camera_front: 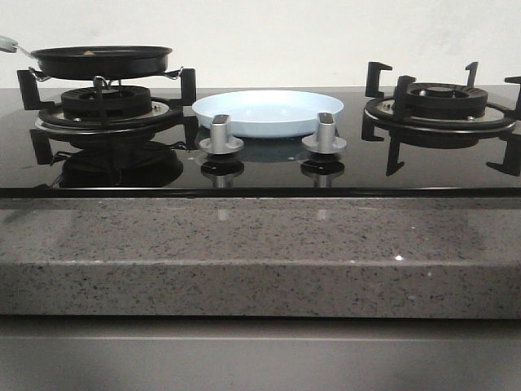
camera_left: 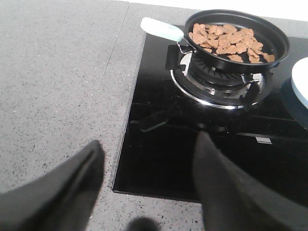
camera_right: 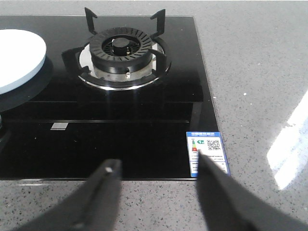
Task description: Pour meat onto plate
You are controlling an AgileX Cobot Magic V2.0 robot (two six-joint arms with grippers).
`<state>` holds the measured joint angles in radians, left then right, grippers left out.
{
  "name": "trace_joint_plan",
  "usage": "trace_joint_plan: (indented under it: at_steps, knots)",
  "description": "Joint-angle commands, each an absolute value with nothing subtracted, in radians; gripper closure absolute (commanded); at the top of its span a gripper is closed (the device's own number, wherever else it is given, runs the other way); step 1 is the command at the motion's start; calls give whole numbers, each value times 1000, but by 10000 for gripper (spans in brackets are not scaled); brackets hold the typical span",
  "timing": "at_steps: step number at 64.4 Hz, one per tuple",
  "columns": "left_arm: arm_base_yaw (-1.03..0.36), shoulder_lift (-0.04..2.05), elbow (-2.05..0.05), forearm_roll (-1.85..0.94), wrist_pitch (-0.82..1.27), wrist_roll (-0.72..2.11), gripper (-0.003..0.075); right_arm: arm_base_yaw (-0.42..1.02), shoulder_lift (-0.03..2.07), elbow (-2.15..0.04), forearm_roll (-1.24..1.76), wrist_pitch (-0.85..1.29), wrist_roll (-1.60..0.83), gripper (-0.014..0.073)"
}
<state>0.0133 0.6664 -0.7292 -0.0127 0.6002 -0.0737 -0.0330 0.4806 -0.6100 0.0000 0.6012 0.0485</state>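
Observation:
The meat (camera_left: 230,42), many small orange-brown pieces, lies in a black frying pan (camera_left: 276,36) with a pale handle (camera_left: 161,29) on the left burner; the pan also shows in the front view (camera_front: 102,59). The pale light-blue plate (camera_front: 269,110) sits on the black hob between the two burners; its rim shows in the left wrist view (camera_left: 301,82) and in the right wrist view (camera_right: 19,60). My left gripper (camera_left: 147,154) is open and empty, over the hob's near left corner, well short of the pan. My right gripper (camera_right: 159,166) is open and empty over the hob's near right edge. Neither gripper shows in the front view.
The right burner (camera_front: 440,106) with black pan supports is bare; it also shows in the right wrist view (camera_right: 120,53). Two silver knobs (camera_front: 221,134) (camera_front: 324,134) stand in front of the plate. Grey speckled countertop (camera_front: 260,244) surrounds the black glass hob (camera_right: 120,139). A sticker (camera_right: 207,149) marks the hob's corner.

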Motion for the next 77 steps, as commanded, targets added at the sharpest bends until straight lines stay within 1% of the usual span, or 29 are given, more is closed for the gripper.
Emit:
trace_joint_plan:
  at_steps: [1,11,21,31,40,61,77]
  knots:
    - [11,672,-760,-15,521,-73,261,-39,493,-646,0,535,42,74]
    - [11,672,-760,-15,521,-73,298,-16,500,-648,66,539,37,75]
    - [11,672,-760,-15,521,-73,332,101,568,-695,82,589,-20,75]
    - [11,672,-760,-15,521,-73,373,211,700,-801,82,635,-27,75]
    - [11,672,-760,-15,521,-73,409,269,849,-918,83,676,-27,75]
    - [11,672,-760,-15,521,-73,498,282,1232,-1232,128,729,-27,75]
    - [11,672,-760,-15,521,-73,559,282,1520,-1517,149,859,-31,75]
